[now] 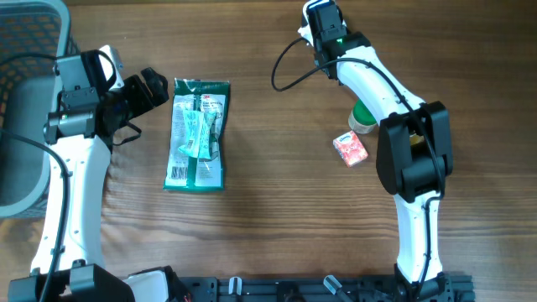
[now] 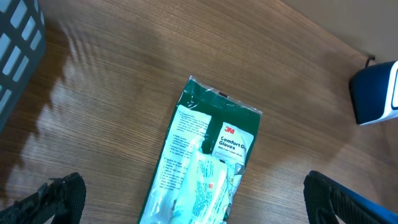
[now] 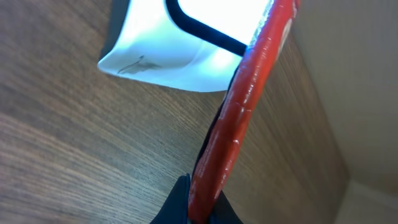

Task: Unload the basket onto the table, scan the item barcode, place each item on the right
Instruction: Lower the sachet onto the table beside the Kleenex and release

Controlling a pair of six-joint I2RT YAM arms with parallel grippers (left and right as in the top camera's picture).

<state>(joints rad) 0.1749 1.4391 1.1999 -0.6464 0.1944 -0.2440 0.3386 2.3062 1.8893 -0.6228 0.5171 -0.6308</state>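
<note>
Left wrist cam: green 3M glove pack (image 2: 205, 162) lies flat on the wood table (image 2: 112, 81), tilted, top edge pointing up-right. Left gripper (image 2: 199, 205) is spread wide above it, dark fingertips (image 2: 59, 199) in both bottom corners, nothing held. Grey basket (image 2: 15, 50) upper left. Blue-and-white device (image 2: 376, 93) at the right edge.

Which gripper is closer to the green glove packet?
Left. The left gripper hovers by a corner of the green plastic glove packet; the right gripper is far past its other side.
</note>
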